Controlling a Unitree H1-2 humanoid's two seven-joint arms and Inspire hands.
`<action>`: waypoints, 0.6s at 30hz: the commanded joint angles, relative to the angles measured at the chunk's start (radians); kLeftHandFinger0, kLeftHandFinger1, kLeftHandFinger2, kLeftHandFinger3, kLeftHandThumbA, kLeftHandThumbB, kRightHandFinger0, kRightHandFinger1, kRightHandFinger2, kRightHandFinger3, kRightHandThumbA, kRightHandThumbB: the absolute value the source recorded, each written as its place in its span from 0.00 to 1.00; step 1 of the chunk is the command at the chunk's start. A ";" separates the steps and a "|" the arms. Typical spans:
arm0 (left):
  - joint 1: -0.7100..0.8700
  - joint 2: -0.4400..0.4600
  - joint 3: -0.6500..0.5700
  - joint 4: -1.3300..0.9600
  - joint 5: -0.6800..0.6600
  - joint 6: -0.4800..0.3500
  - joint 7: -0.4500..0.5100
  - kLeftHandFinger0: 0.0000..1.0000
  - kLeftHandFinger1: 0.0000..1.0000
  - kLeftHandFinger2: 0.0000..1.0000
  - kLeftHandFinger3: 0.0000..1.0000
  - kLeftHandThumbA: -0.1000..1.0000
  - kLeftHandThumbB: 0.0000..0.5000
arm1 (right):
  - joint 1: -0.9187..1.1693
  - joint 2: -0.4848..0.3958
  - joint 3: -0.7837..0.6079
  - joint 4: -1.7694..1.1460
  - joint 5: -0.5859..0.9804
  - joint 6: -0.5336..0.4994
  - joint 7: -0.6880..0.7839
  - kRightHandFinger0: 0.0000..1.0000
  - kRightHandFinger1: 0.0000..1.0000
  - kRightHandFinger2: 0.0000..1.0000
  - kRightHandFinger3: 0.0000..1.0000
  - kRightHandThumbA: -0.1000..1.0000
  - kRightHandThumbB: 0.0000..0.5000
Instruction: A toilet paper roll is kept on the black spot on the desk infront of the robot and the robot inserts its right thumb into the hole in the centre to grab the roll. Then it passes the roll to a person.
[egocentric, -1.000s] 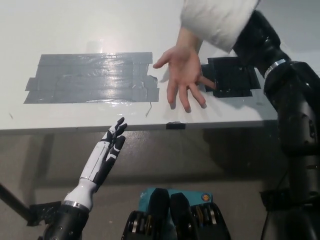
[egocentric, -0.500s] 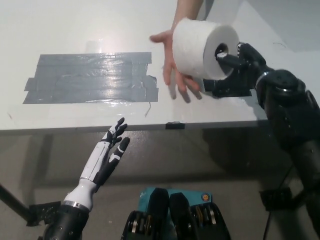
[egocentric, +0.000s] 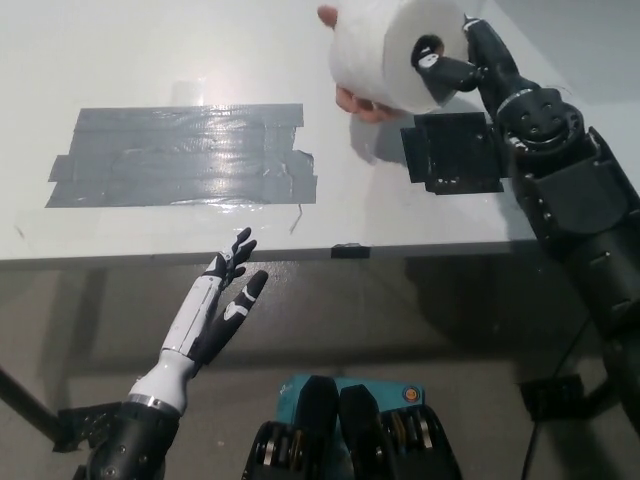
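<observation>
Right robot hand (egocentric: 462, 62) raised (clasping)

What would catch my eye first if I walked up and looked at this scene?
Most striking is the big white toilet paper roll held up at the top, speared through its hole by the black right hand, with a person's hand cupping it from behind. Beneath it lies a black patch on the white desk, and a wide grey tape strip farther left. The white left hand rests open below the desk edge.
</observation>
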 joint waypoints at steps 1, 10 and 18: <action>-0.025 0.005 0.000 -0.032 -0.010 0.008 -0.012 1.00 1.00 1.00 1.00 0.90 0.00 | -0.075 -0.017 0.039 -0.065 -0.070 -0.010 0.096 0.38 0.51 0.70 0.91 0.33 0.72; -0.028 0.003 -0.002 -0.038 -0.012 0.031 -0.018 1.00 1.00 1.00 1.00 0.90 0.03 | -0.073 -0.123 0.206 -0.208 -0.123 0.155 0.385 1.00 1.00 1.00 1.00 0.59 1.00; -0.036 0.003 -0.002 -0.027 -0.016 0.018 -0.015 1.00 1.00 1.00 1.00 0.90 0.03 | -0.052 -0.161 0.150 -0.218 -0.083 0.133 0.410 1.00 1.00 1.00 1.00 0.64 1.00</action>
